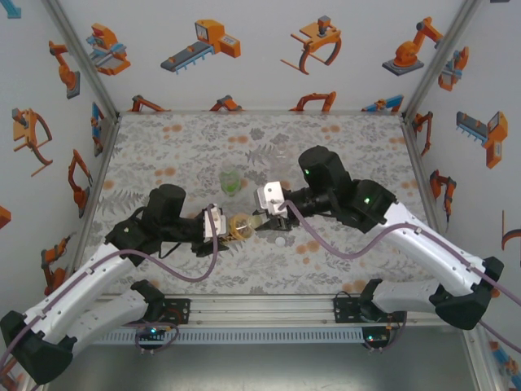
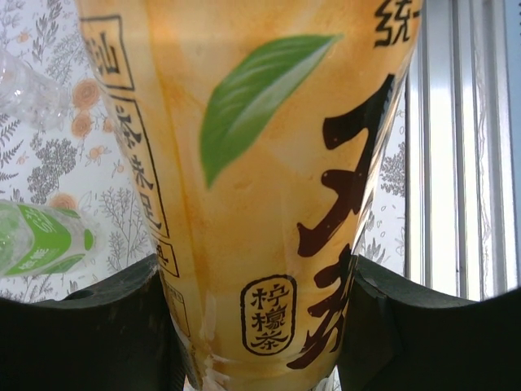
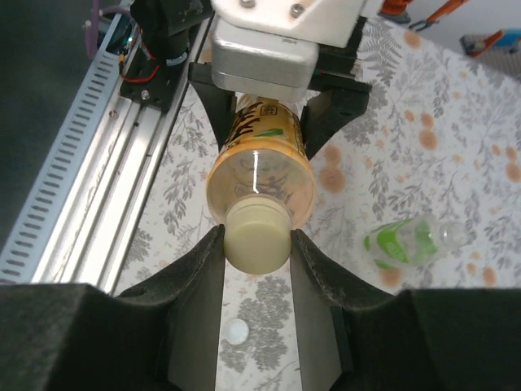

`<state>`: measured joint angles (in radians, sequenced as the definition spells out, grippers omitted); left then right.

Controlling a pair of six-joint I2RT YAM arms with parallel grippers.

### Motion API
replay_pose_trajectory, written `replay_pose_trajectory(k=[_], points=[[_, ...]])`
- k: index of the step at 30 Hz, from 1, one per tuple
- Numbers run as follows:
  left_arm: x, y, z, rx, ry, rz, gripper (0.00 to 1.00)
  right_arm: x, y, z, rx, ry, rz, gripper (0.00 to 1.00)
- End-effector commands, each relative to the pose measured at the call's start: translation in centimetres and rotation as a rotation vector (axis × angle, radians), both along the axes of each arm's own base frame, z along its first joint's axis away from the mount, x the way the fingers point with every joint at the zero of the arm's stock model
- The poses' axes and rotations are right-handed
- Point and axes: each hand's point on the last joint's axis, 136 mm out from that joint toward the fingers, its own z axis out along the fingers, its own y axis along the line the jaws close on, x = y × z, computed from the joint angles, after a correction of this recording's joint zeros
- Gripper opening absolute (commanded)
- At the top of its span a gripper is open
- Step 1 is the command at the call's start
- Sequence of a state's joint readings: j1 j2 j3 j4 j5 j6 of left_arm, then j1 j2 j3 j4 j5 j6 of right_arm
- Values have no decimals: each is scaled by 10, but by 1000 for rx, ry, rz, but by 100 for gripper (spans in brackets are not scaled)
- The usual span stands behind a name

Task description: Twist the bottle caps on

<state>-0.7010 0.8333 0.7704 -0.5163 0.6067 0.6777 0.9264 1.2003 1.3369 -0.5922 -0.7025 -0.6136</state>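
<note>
As left jaws hold the bottle (image 3: 262,155), right jaws clamp cap (image 3: 257,236).

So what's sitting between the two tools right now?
The yellow bottle: left tool grips its body, right tool pinches its pale yellow cap. The right wrist view shows it.

The table (image 1: 179,147) is covered with a pale cloth printed with grey ferns and orange flowers, and a metal rail (image 1: 269,308) runs along its near edge. A green bottle (image 3: 411,242) stands upright around the middle of the cloth, with a clear bottle (image 2: 20,85) near it. A small white cap (image 3: 237,330) rests flat closer to the rail, apart from both.
</note>
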Motion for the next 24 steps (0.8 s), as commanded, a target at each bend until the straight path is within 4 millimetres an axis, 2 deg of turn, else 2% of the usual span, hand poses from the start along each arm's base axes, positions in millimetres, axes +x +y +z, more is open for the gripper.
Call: replay_pose_trajectory(k=[1,5,13,18,20,24], points=[[4,-1,14,-14,-62,8,0,0,11,1,22,209,-70,26],[11,2,15,-9,-87,48,0,26,18,-2,46,433,-299,26],[25,10,19,-8,-151,141,0,60,23,-21,117,937,-650,25],[33,15,24,-17,-192,195,0,68,28,-35,111,1254,-775,30],[34,15,25,-25,-202,205,0,67,31,-34,117,1311,-768,32],[34,15,25,-26,-201,205,0,65,28,-32,110,1297,-783,38]])
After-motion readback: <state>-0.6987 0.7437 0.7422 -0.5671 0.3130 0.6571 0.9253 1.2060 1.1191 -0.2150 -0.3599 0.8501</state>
